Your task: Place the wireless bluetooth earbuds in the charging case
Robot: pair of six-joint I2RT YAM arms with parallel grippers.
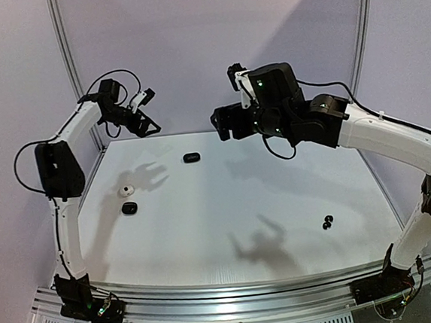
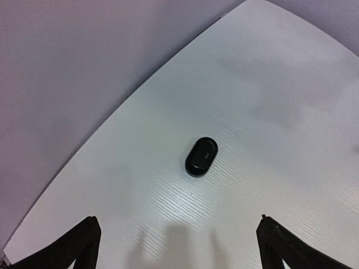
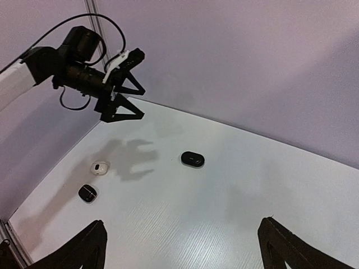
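Observation:
Two tiny black earbuds (image 1: 327, 223) lie close together on the white table (image 1: 227, 206) at the right. A shut black oval charging case (image 1: 191, 157) (image 2: 201, 156) (image 3: 192, 159) rests near the back middle. At the left sit a whitish case (image 1: 127, 189) (image 3: 100, 167) and another black case (image 1: 129, 207) (image 3: 87, 193). My left gripper (image 1: 151, 110) (image 2: 179, 249) (image 3: 134, 100) hangs high over the back left, open and empty. My right gripper (image 1: 224, 104) (image 3: 179, 252) is raised above the back middle, open and empty, far from the earbuds.
Purple walls close off the back and both sides of the table. Metal posts (image 1: 66, 46) stand at the back corners. The arms cast shadows (image 1: 260, 244) on the tabletop. An aluminium rail (image 1: 235, 299) runs along the near edge.

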